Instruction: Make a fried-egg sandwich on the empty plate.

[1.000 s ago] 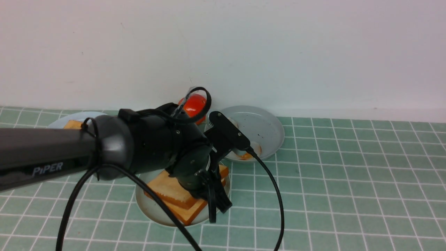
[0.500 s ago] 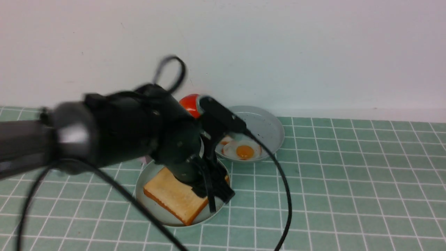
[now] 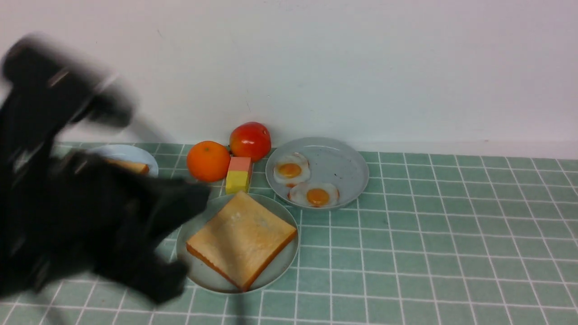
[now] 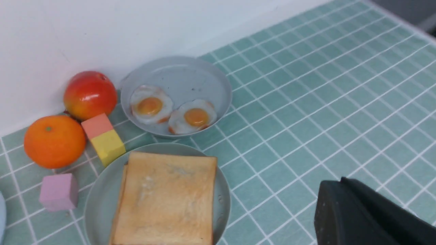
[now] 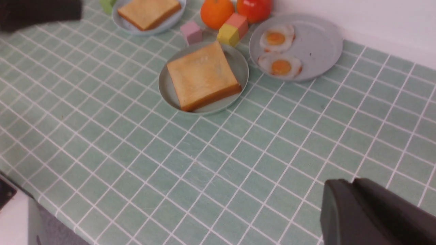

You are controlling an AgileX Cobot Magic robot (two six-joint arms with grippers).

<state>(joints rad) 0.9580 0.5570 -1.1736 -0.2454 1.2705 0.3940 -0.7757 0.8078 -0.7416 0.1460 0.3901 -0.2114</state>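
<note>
Toast (image 3: 241, 239) sat on mint-green plate (image 3: 198, 271), mid table (image 3: 451, 248); no egg showed on it. Fried eggs (image 3: 316, 195) were on grey plate (image 3: 343, 167). Likely next: pick one egg. Left claw (image 4: 371, 214) clenched, empty, clear of toast. Right claw (image 5: 371, 211): couldn't tell.

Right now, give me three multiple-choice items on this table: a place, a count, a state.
1. The pink-and-yellow block sits: A) between the orange and the egg plate; B) on the toast; C) on the egg plate.
2. Fried eggs on that plate: A) one; B) two; C) three.
3. The toast on the green plate: A) stands on edge; B) lies flat; C) is torn in half.
Answers: 1 A, it stands on the tiles between them; 2 B, two yolks show; 3 B, its broad face is up.
</note>
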